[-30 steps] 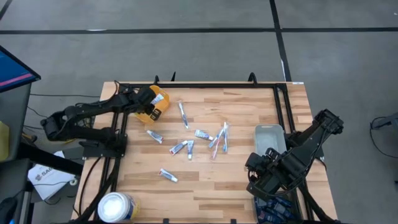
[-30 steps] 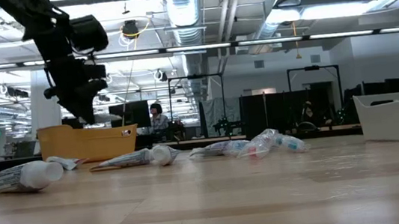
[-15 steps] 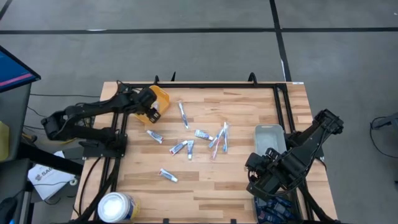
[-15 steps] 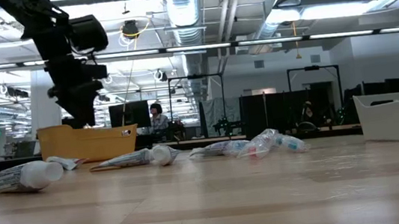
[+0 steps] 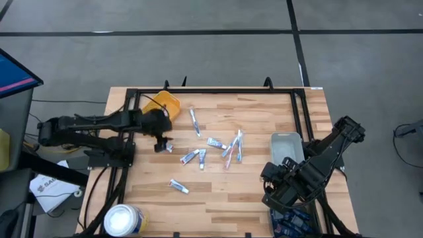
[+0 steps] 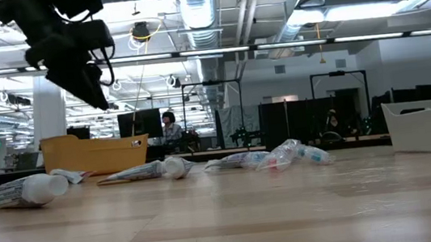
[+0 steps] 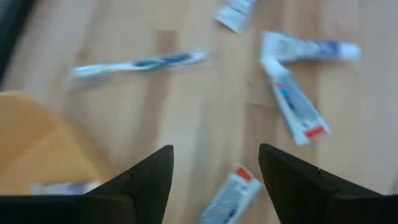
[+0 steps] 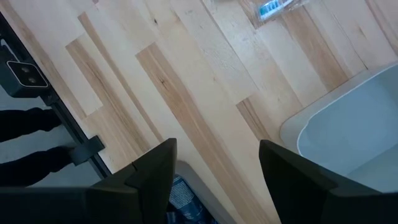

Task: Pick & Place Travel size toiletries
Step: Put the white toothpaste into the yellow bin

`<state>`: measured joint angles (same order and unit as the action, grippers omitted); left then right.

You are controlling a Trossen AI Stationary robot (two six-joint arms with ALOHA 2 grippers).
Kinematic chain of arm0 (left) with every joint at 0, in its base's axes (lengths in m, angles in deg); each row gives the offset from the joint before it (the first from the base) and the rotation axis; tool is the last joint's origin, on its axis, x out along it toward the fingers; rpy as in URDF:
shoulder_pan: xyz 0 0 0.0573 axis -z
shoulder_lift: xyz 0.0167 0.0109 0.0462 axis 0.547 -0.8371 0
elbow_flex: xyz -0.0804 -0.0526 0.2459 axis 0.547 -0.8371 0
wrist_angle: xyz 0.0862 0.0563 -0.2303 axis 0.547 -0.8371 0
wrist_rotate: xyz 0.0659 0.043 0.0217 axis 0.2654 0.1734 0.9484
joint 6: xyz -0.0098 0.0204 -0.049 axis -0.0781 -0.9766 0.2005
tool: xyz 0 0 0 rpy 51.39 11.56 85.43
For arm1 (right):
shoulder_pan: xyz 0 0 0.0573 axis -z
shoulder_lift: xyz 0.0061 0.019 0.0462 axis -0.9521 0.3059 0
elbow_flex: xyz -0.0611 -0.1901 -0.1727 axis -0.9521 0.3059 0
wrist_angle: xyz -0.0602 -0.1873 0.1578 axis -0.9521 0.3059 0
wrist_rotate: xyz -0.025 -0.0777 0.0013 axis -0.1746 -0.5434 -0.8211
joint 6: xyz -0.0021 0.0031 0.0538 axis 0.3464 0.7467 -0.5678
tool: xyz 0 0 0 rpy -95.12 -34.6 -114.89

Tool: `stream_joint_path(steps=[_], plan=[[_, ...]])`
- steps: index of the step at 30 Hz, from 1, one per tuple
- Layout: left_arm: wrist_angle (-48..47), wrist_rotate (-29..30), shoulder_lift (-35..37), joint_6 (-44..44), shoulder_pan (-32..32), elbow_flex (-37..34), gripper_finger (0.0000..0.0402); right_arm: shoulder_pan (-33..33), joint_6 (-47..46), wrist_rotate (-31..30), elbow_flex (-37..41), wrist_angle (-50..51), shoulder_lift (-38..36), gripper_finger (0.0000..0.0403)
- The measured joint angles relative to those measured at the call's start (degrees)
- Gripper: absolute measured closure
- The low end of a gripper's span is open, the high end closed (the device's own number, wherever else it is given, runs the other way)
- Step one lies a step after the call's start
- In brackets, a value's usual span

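Left claw: released and empty, its two fingers spread apart, hanging above the counter just beside the yellow bin.
Nearest tube: a small white tube with red print, lying flat on the wood almost directly under the left claw; in the left wrist view it shows between the spread fingers.
Long axis: the tube lies slantwise across the gap between the fingers, so the claw likely needs a small turn to close across its narrow side.
Other toiletries: a loose scatter of tubes and thin sticks toward the counter's middle, farther from the left claw.
Bin contents: one small tube seems to lie inside.
Right claw: released and empty, parked by the grey tray, well apart from the tubes.
Nearer arm: the left, by a wide margin.
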<state>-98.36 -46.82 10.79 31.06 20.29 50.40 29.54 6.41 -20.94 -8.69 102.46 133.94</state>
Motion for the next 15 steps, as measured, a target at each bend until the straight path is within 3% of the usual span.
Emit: stream_joint_path(steps=[6,11,15], plan=[[-0.5,-2.1,-9.6,3.6,6.0,0.0,0.0167,0.0,0.0,0.0,0.0,0.0,0.0,0.0182],[-0.5,3.2,-19.3,9.7,7.1,0.0,0.0169,0.0,-0.1,0.0,0.0,0.0,0.0,0.0182],[0.2,3.7,-23.8,10.8,7.2,0.0,0.0171,0.0,-0.2,0.0,0.0,0.0,0.0,0.0182]])
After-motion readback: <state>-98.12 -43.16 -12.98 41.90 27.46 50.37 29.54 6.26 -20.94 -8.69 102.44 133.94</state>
